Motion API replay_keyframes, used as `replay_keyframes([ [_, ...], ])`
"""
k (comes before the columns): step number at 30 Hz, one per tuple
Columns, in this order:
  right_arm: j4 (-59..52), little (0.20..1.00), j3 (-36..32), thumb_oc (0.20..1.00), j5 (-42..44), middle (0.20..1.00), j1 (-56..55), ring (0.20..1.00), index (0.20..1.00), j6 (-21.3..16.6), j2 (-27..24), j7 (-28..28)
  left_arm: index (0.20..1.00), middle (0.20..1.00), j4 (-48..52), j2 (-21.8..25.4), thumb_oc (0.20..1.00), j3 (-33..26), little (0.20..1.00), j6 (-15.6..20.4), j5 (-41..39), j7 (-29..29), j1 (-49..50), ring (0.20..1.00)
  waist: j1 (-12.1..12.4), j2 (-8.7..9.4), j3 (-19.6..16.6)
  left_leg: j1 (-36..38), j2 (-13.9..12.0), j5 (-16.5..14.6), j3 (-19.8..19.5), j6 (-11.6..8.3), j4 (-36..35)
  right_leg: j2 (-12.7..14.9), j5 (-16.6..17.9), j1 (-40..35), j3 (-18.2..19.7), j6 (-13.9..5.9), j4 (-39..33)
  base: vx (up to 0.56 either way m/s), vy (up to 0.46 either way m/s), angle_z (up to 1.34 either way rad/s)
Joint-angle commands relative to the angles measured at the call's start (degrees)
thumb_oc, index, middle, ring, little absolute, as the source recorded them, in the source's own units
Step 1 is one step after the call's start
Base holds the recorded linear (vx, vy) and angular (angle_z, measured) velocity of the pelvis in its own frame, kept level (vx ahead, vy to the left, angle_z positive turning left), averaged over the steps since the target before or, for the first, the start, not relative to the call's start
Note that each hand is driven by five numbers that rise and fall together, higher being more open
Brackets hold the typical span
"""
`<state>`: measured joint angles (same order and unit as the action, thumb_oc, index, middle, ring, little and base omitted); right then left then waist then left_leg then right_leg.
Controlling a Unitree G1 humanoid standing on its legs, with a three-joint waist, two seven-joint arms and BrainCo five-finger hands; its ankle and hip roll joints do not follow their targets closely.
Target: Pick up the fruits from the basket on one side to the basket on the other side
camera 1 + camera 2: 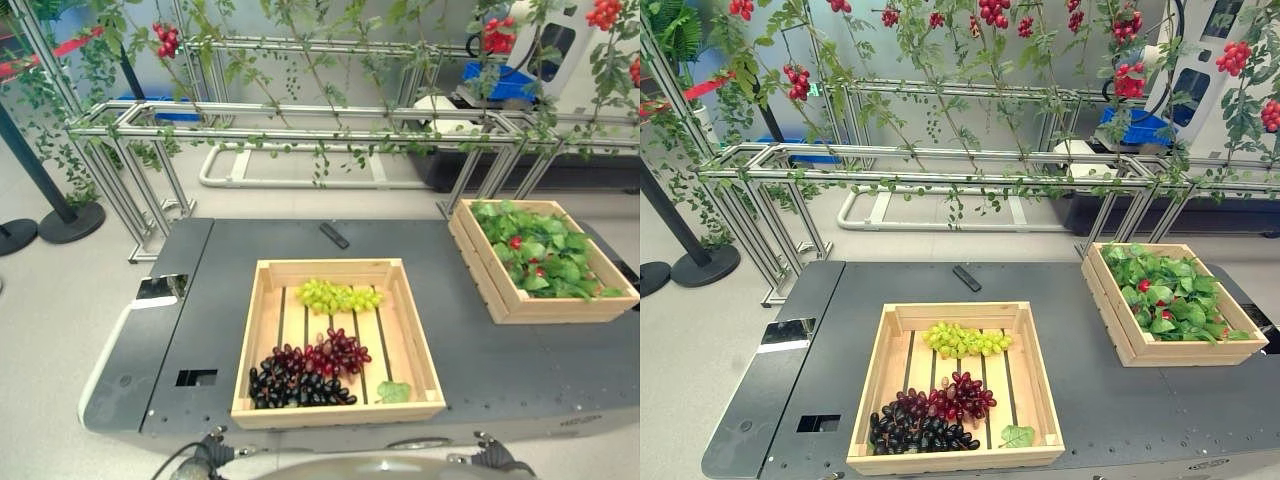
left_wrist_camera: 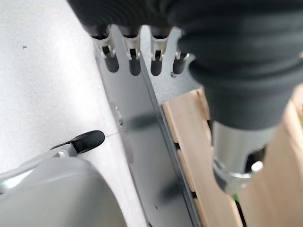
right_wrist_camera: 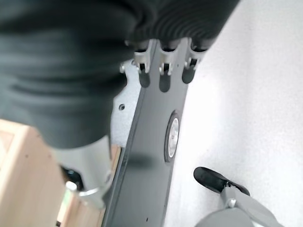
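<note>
Grapes, three bunches, lie in the slatted wooden crate (image 1: pixel 420 352) nearest you: black (image 1: pixel 293 388) by the front wall, red (image 1: pixel 325 355) behind it, green (image 1: pixel 337 296) at the back. Your left hand (image 2: pixel 142 52) and right hand (image 3: pixel 163 64) hang empty at the table edge, fingers straight. Farther right, the second wooden crate (image 1: pixel 520 305), padded with leaves, looks set to receive them.

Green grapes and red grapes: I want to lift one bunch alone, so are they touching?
Apart. The left eye view shows bare slats between the green grapes and the red grapes.
</note>
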<state>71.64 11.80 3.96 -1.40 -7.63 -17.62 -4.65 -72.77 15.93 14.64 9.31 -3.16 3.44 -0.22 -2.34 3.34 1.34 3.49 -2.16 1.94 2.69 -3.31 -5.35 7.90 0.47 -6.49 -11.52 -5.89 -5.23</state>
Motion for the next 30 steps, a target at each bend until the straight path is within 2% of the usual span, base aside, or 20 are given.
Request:
replay_keyframes([
  [1, 2.67, 1.000, 0.71, 1.000, 0.68, 1.000, 3.78, 1.000, 1.000, -0.96, -1.42, -0.96, 1.000, 1.000, -1.32, 0.02, 1.000, 0.82, 1.000, 1.88, 0.03, 0.05, -4.27, 1.000, 0.58, -0.83, 0.41, -0.05, -5.29, -0.21, 3.68, -1.97, 0.39, 3.59, 1.90, 2.83, -1.07, -3.96, 0.23, 0.00, 0.000, 0.00],
  [18, 2.43, 1.000, 0.23, 1.000, 1.46, 1.000, 3.56, 1.000, 1.000, -0.95, -1.51, -0.95, 1.000, 1.000, -0.30, 0.41, 1.000, -0.04, 1.000, 2.13, -1.45, 0.66, -4.32, 1.000, 0.71, -0.65, 1.36, -0.40, -5.21, -0.34, 3.40, -1.89, 0.53, 3.70, 1.78, 2.93, -1.10, -3.90, 0.30, 0.00, 0.000, 0.00],
  [25, -3.05, 1.000, -0.34, 1.000, 3.32, 1.000, 3.45, 1.000, 1.000, -2.74, -2.49, -1.48, 1.000, 1.000, 11.51, 2.82, 1.000, -2.10, 1.000, 5.51, -8.00, 1.72, -3.41, 1.000, 1.09, -0.53, 2.81, -0.94, -5.11, -0.27, 2.97, -1.92, 1.14, 3.73, 1.76, 3.34, -1.15, -3.97, 0.71, 0.00, 0.000, 0.00],
  [26, -6.14, 1.000, -0.15, 1.000, 2.58, 1.000, 3.07, 1.000, 1.000, -2.83, -3.29, -1.46, 1.000, 1.000, 14.65, 3.76, 1.000, -2.25, 1.000, 5.99, -7.95, 1.82, -2.78, 1.000, 1.10, -0.52, 2.91, -0.84, -5.16, -0.28, 3.00, -1.96, 1.09, 3.72, 1.72, 3.23, -1.12, -4.00, 0.65, 0.00, 0.000, 0.00],
  [30, -28.86, 1.000, -4.91, 1.000, 4.51, 1.000, -0.81, 1.000, 1.000, -4.86, -8.63, -1.39, 1.000, 1.000, 36.45, 8.61, 1.000, -9.23, 1.000, 8.85, -16.34, 1.24, 2.03, 1.000, 0.95, -0.54, 3.59, -0.95, -5.46, 0.14, 3.11, -2.23, 0.86, 3.65, 1.76, 3.58, -1.15, -4.16, 0.66, 0.00, 0.000, 0.00],
])
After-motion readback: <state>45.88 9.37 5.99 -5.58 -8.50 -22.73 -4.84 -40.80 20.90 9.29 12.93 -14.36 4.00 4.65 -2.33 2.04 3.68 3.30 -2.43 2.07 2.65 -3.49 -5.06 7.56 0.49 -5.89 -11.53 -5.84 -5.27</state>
